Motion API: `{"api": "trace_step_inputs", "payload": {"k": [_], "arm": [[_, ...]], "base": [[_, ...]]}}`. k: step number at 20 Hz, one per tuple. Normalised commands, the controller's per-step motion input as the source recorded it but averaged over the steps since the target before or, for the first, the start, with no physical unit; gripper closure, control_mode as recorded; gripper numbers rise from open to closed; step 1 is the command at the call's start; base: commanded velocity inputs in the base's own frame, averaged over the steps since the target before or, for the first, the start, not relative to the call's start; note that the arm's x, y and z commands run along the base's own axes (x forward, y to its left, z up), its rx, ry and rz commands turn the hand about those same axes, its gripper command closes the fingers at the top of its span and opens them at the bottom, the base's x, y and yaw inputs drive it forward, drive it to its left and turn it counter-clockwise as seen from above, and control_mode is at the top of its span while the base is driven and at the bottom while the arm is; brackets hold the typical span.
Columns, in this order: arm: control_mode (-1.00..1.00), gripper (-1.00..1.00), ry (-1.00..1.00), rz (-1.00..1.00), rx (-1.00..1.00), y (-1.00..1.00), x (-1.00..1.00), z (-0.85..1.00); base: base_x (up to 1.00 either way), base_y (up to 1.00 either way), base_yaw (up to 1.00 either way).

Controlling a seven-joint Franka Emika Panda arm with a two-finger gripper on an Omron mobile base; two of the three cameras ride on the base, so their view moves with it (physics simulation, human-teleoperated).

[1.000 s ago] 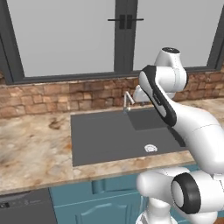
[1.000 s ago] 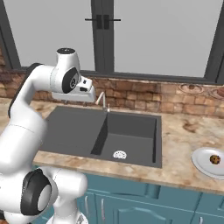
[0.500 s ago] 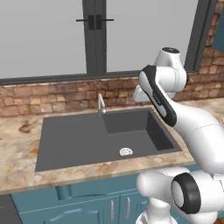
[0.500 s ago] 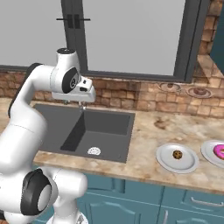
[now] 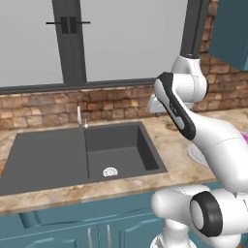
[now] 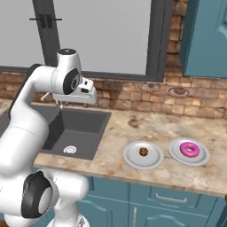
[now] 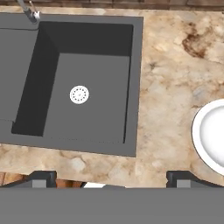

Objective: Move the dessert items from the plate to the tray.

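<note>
Our gripper (image 7: pixel 112 178) has its two dark fingertips (image 7: pixel 43 177) spread wide apart with nothing between them — we see them at the bottom of the hand view, one at each side. In the right base view the hand (image 6: pixel 84 92) hangs high above the counter, over the right edge of the sink (image 6: pixel 73 128).

Below the fingertips in the hand view lies the speckled stone counter (image 7: pixel 170 87), with the dark grey sink basin and its small white drain (image 7: pixel 79 94) to the left. At the right edge of that view we catch the curve of a pale round plate (image 7: pixel 210 135).

Further out, the right base view shows two pale grey plates side by side on the counter, well to the right of the sink. The nearer one (image 6: pixel 133 158) carries a small brown chocolate-chip cookie. The farther plate (image 6: pixel 200 157) holds the pink-iced doughnut (image 6: pixel 189 149) — it sits in the middle of that plate, well apart from our gripper.

Behind the counter runs a brick backsplash (image 6: pixel 133 97) under a large window (image 6: pixel 102 35). A teal wall cabinet (image 6: pixel 206 40) hangs at the upper right, and teal base cabinets (image 6: pixel 155 199) stand below the counter. In the left base view the faucet (image 5: pixel 79 116) rises at the back of the sink.
</note>
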Motion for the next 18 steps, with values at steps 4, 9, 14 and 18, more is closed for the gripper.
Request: {"api": "trace_step_inputs", "payload": {"k": [4,9,14,18], "arm": [[1.0,-1.0,0.0,0.0,0.0,0.0,0.0,0.0],[1.0,-1.0,0.0,0.0,0.0,0.0,0.0,0.0],[1.0,-1.0,0.0,0.0,0.0,0.0,0.0,0.0],[-1.0,-1.0,0.0,0.0,0.0,-0.4,0.0,0.0]], "base": [[0.0,-0.62,0.0],[0.0,-0.58,0.0],[0.0,-0.48,0.0],[0.0,0.0,0.0]]}}
